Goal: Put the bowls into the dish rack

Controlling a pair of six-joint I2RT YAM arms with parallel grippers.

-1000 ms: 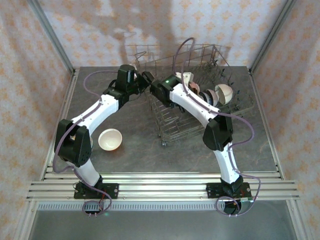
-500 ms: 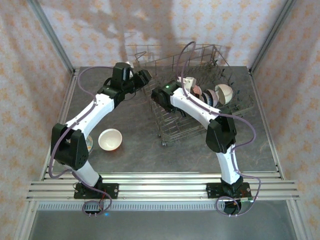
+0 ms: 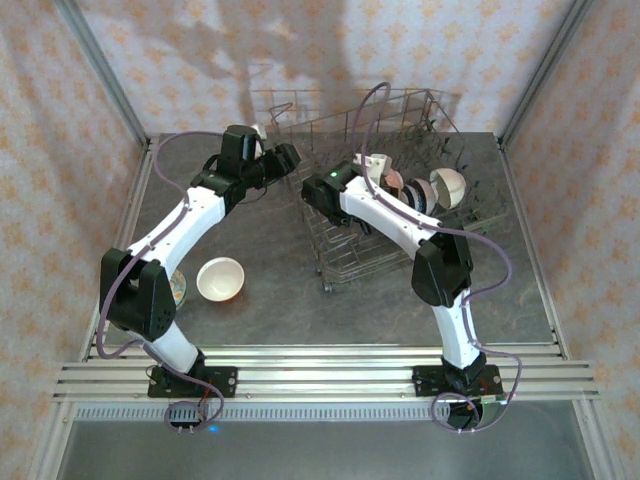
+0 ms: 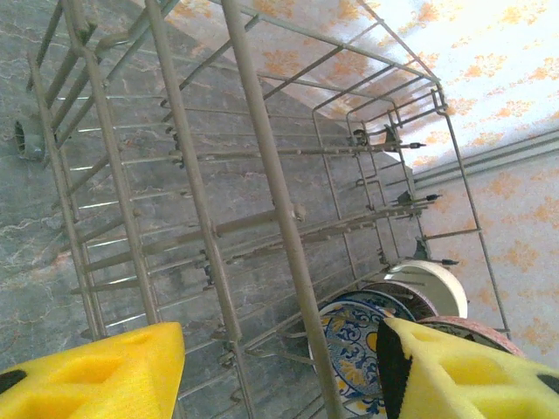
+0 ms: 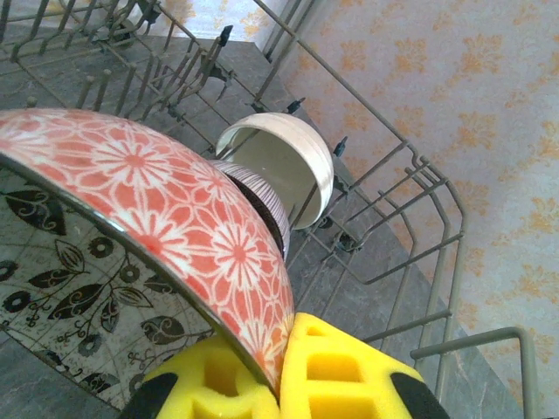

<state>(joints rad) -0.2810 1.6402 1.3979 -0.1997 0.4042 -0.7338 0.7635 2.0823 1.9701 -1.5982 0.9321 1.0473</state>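
The grey wire dish rack (image 3: 352, 262) stands at the back middle of the table. Several bowls stand on edge in its right half, among them a cream one (image 3: 449, 185). My right gripper (image 3: 316, 198) is inside the rack's left part, shut on the rim of a bowl (image 5: 157, 201) with red flowers outside and black leaves inside. Just past it are a striped bowl (image 5: 266, 202) and a white bowl (image 5: 288, 157). My left gripper (image 3: 288, 158) is open beside the rack's left wall; a rack bar (image 4: 262, 175) runs between its yellow fingers (image 4: 96, 375). A blue patterned bowl (image 4: 354, 336) shows through the wires.
A white bowl (image 3: 221, 278) sits upright on the table at the front left. Another patterned bowl (image 3: 178, 290) peeks out from under the left arm's elbow. Metal rails (image 3: 320, 365) run along the near edge, and papered walls close in the sides and back.
The left gripper has drawn back a little to the left, away from the rack. The right gripper has barely moved inside the rack with its bowl.
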